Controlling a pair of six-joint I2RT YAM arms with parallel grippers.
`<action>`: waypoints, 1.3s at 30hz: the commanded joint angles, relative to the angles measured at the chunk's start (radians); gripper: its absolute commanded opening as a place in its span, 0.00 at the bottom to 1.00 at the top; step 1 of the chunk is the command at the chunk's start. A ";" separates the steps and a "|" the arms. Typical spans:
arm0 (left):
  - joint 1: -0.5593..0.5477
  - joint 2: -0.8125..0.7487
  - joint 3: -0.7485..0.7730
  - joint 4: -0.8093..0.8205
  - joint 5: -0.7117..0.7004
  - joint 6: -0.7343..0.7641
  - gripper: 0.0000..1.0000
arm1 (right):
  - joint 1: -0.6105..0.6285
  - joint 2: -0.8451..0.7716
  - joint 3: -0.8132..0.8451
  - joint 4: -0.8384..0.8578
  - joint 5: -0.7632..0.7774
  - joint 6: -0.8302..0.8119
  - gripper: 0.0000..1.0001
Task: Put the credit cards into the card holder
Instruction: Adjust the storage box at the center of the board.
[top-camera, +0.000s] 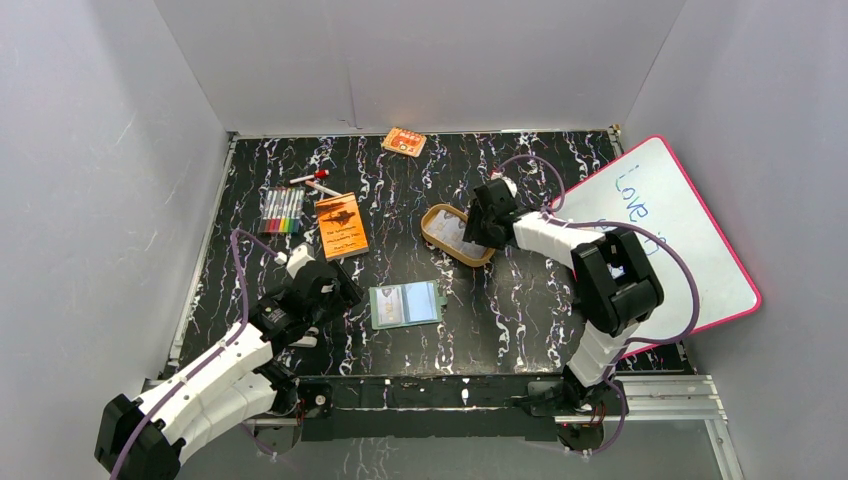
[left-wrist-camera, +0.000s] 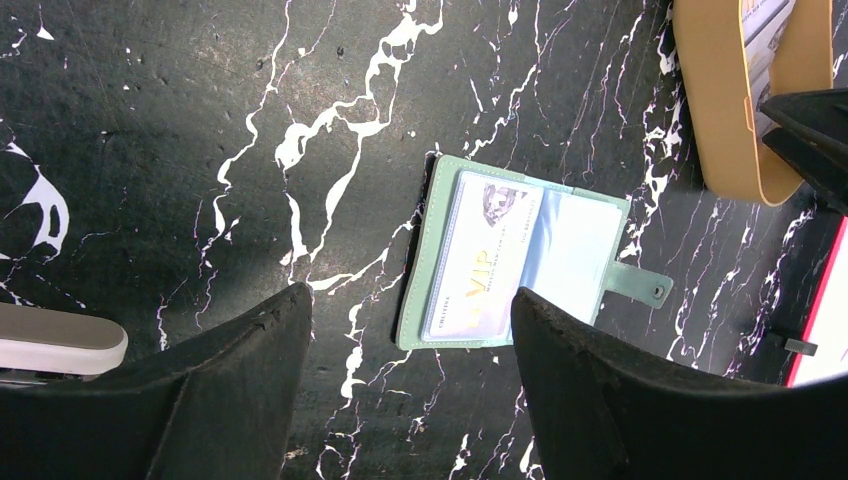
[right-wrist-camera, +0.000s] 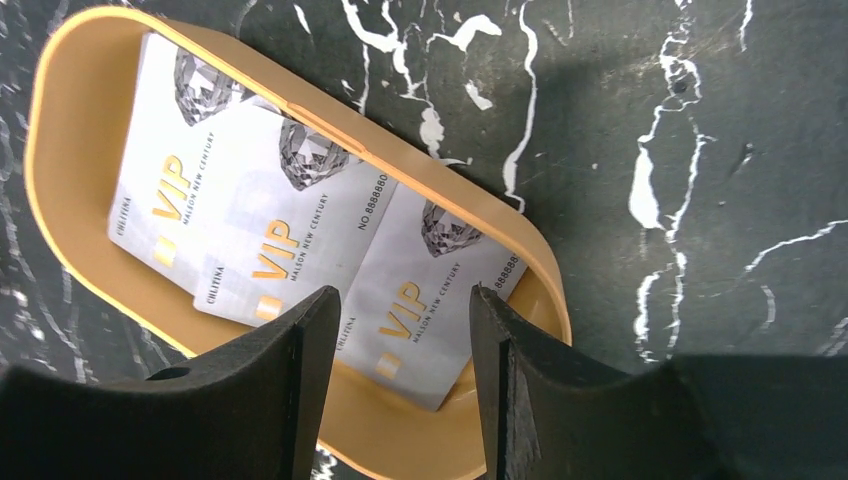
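Credit cards (right-wrist-camera: 262, 215) under right hand (right-wrist-camera: 402, 302), perhaps touching.

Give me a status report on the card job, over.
Left claw open near open card holder, one card sleeved. Right claw open over tan tray, three credit cards inside. Nothing between tray and holder.

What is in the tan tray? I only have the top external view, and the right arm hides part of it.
Observer: Three credit cards overlap in the tan oval tray, each printed VIP.
Operator: Has the right tool gripped one?
Observer: No. The right tool is open above the end card, gripping nothing.
Operator: Is the card holder empty?
Observer: No. The card holder lies open, one credit card sleeved opposite its snap tab.
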 joint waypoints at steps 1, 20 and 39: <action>0.007 -0.003 0.019 -0.004 -0.025 0.014 0.70 | -0.027 -0.019 0.047 -0.103 0.027 -0.187 0.60; 0.007 0.067 0.096 0.115 0.011 0.133 0.71 | 0.060 -0.022 0.102 -0.138 -0.035 -0.576 0.56; 0.077 0.844 0.618 0.439 0.438 0.519 0.78 | 0.095 -0.338 -0.115 0.014 0.002 -0.436 0.54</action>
